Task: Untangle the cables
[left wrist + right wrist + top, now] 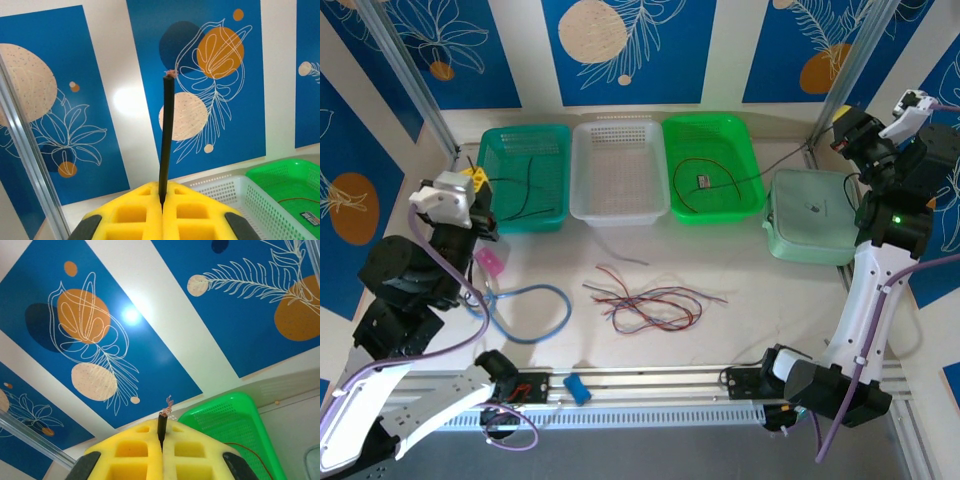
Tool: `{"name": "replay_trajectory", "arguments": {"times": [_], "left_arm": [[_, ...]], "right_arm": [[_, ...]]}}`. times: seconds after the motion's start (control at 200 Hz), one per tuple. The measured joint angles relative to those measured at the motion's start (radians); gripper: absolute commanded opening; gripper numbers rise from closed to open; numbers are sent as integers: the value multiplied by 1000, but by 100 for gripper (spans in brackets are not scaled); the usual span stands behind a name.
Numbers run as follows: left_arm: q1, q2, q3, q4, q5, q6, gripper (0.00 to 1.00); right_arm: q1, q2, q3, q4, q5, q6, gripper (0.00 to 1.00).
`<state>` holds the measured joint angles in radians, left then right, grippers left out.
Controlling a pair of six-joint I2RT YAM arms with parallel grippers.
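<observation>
White tabletop, blue-patterned walls behind: the cables [650,305] lie tangled just below centre of the top view. The left gripper [162,197] is clamped on an upright black wire [166,135], the right gripper [161,440] on a frayed black wire [162,424]. Sorting single strands seems to be the step in hand; next, release them, then reach for the tangle.

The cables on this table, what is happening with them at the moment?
The robot's left end effector is shut on a black cable that sticks out ahead of it. The right end effector is shut on a black cable tip. A tangled bunch of red, black and pale wires lies on the table, with neither end effector on it.
</observation>
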<state>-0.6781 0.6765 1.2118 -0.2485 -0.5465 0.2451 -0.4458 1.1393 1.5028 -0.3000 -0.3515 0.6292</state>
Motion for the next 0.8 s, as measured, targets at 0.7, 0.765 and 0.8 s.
{"name": "replay_trajectory", "arguments": {"times": [0.7,0.765,0.8], "left_arm": [[4,465,383,118,-31,132,0],[11,535,471,153,-31,179,0],[17,569,520,168,-28,200,0]], "right_arm": [[1,-4,-16,-3,-47,-15,0],[4,-4,-16,-6,-49,-15,0],[7,-4,-16,-7,-49,-15,0]]}}
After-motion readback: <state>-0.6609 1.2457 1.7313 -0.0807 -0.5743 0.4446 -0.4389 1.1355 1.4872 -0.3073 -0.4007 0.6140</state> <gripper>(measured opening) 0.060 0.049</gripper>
